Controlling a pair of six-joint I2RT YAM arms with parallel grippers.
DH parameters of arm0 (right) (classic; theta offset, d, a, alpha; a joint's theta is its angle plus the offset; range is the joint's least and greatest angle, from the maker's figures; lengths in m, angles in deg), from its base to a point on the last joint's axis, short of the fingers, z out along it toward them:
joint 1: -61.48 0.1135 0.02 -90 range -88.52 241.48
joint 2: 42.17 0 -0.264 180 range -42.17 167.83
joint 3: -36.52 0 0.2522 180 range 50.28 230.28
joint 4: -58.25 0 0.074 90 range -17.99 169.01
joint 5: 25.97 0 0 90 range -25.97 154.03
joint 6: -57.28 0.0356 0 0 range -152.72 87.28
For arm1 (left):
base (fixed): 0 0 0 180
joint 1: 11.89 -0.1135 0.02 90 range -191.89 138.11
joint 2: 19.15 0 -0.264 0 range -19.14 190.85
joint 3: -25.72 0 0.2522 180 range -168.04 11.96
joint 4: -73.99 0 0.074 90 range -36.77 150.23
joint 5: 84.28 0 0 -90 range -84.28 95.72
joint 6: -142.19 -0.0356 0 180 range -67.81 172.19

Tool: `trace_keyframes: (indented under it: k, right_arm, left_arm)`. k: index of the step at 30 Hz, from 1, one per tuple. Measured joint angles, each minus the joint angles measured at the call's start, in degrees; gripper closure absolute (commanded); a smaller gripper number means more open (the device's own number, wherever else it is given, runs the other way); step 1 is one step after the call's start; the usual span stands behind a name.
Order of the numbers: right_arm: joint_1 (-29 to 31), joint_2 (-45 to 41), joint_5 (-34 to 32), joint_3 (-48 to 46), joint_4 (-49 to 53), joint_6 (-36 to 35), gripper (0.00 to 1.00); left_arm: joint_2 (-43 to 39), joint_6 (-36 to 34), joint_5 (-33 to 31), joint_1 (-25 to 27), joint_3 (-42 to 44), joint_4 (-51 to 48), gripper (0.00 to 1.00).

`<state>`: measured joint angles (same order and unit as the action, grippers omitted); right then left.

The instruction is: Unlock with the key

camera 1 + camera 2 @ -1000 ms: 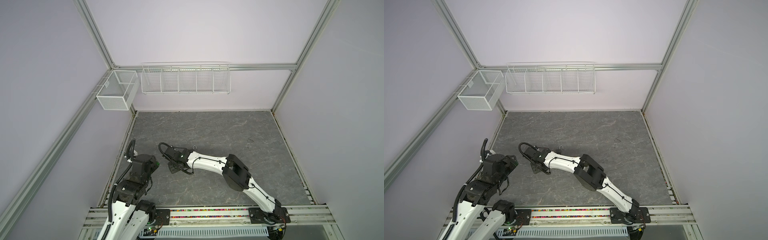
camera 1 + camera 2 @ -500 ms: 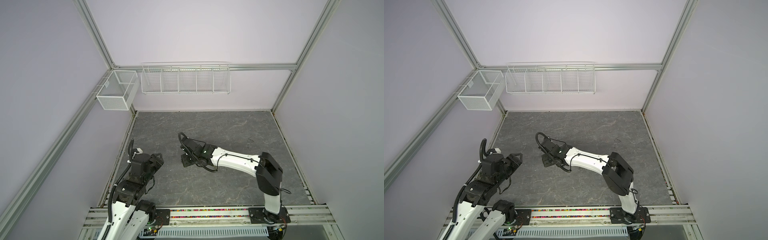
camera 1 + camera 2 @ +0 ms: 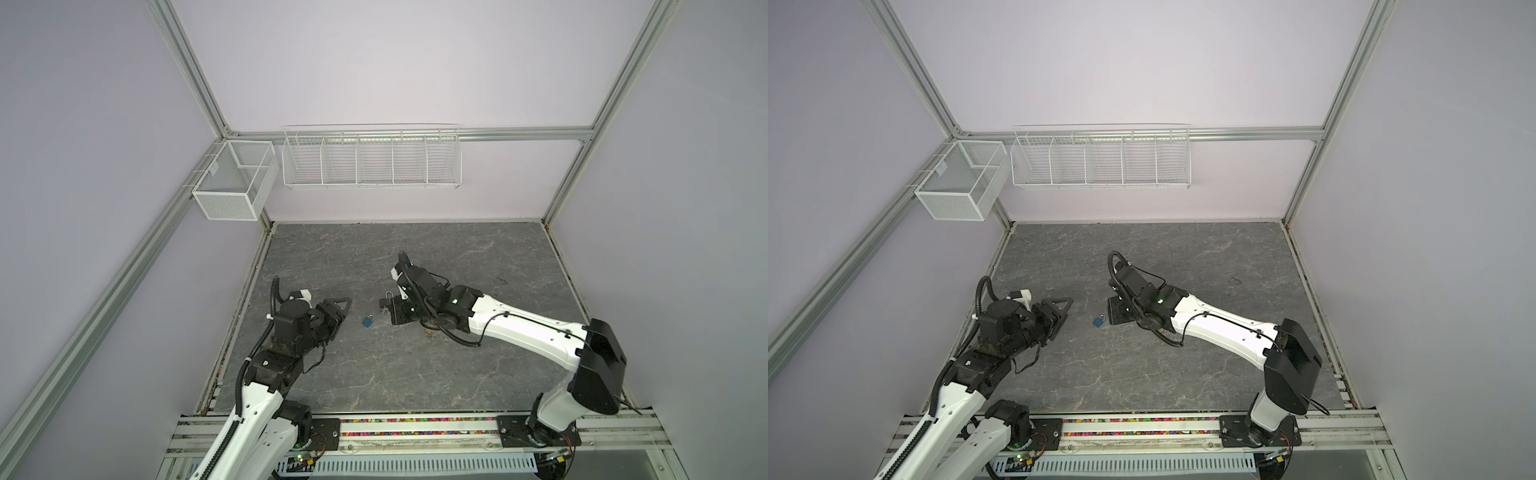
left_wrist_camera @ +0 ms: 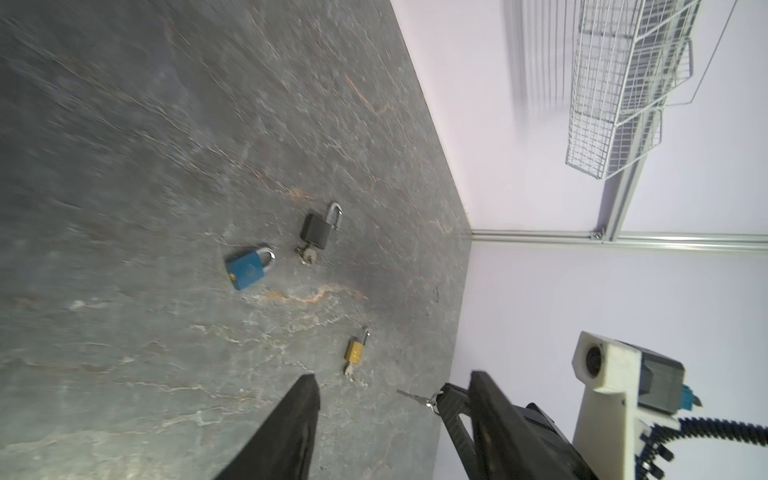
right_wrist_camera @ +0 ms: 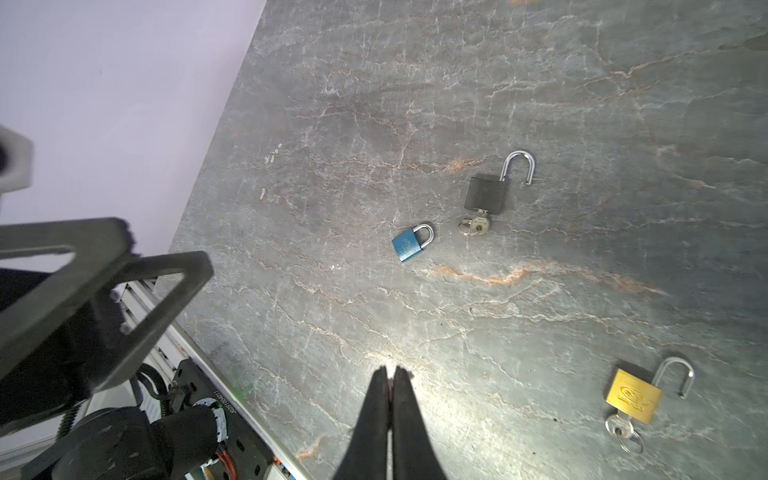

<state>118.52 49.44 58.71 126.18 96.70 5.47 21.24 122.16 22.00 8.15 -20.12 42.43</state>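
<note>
Three padlocks lie on the grey slab. The blue padlock (image 5: 411,244) (image 3: 368,320) has its shackle closed and no key in it. A black padlock (image 5: 487,194) (image 4: 316,231) has an open shackle and a key (image 5: 478,225) in its base. The brass padlock (image 5: 633,397) (image 4: 355,350) is also open, with a key in it. My right gripper (image 5: 390,368) (image 3: 395,320) is shut; in the left wrist view a loose key (image 4: 411,396) on a ring sticks out from its tip. My left gripper (image 4: 392,376) (image 3: 341,311) stands open and empty, left of the blue padlock.
A white wire rack (image 3: 372,158) hangs on the back wall and a mesh box (image 3: 232,180) on the left wall. The arms' rail (image 3: 415,428) runs along the front edge. In both top views my right arm (image 3: 1221,328) partly covers the black and brass padlocks.
My right arm has swung to the right from near the left gripper, uncovering the blue padlock. The left gripper has turned toward the locks and opened slightly wider.
</note>
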Motion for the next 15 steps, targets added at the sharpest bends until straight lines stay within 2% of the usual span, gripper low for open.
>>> trace_keyframes:
  k: [5, 8, 11, 15]
  right_arm:
    - [-0.83, -4.26, -0.81, -1.57, 0.24, -0.04, 0.93]
    - [-2.19, -6.49, -0.57, -2.25, 0.76, 0.31, 0.93]
    - [-3.69, -8.52, -0.17, -2.34, 2.34, 0.7, 0.93]
    - [-4.59, -10.6, 0.59, -1.84, 5.95, 0.79, 0.93]
  left_arm:
    - [5.18, 2.89, -0.02, 6.93, -0.11, 6.23, 0.41]
    - [7.26, 2.12, -1.62, 10.27, -0.17, 9.64, 0.43]
    - [7.63, -1.68, -4.11, 12.26, -0.15, 13.25, 0.46]
    - [7.58, -11.41, -4.61, 12.83, 0.74, 21.27, 0.51]
